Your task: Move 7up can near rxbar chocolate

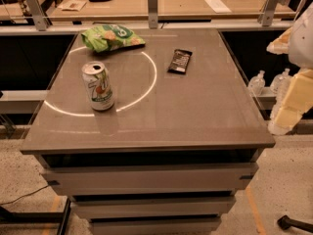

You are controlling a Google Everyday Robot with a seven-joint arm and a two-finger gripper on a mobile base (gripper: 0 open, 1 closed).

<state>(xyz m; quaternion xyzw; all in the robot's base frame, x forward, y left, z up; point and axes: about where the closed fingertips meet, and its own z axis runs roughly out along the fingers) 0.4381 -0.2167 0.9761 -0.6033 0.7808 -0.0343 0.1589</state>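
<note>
- Soda can stands upright on the table, front left.
- Chocolate bar lies flat, well apart, back right.
- Gripper hangs beyond the table's right edge; fully open.

Dim, warm amber light from overhead. Thin bright glare ring across the glossy counter, left of centre; faint reflection below the 7up can. Near-black shadow flanking both sides. End effector at right edge, washed pale yellow.
</note>
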